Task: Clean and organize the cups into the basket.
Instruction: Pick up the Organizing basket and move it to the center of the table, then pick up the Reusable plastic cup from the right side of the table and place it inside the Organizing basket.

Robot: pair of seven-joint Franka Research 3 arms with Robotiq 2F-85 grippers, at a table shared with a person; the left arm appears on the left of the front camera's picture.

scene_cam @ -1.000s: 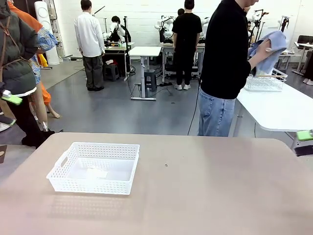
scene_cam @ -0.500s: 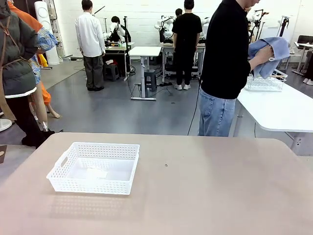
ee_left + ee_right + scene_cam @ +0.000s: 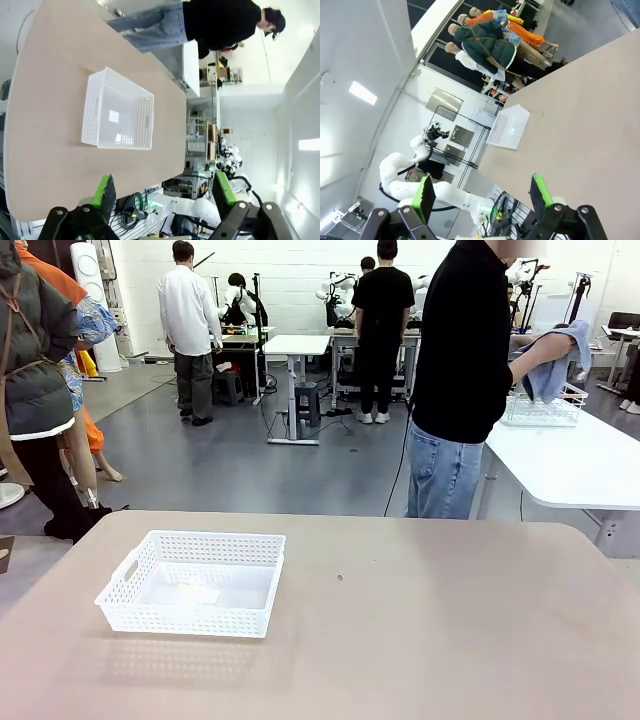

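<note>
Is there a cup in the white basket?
No, the basket has just its bare white floor showing inside.

My front cam is sitting low at my edge of the table [image 3: 430, 640], looking straight across at the person [image 3: 462, 370] toward 1 o'clock. My wrist cams are hanging high, both rolled sideways: left one looking down fairly near, right one way farther back. All three are sharing the basket [image 3: 190, 618] at 10 o'clock.

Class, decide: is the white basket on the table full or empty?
Empty: the basket shows its whole floor, with nothing inside.
</note>
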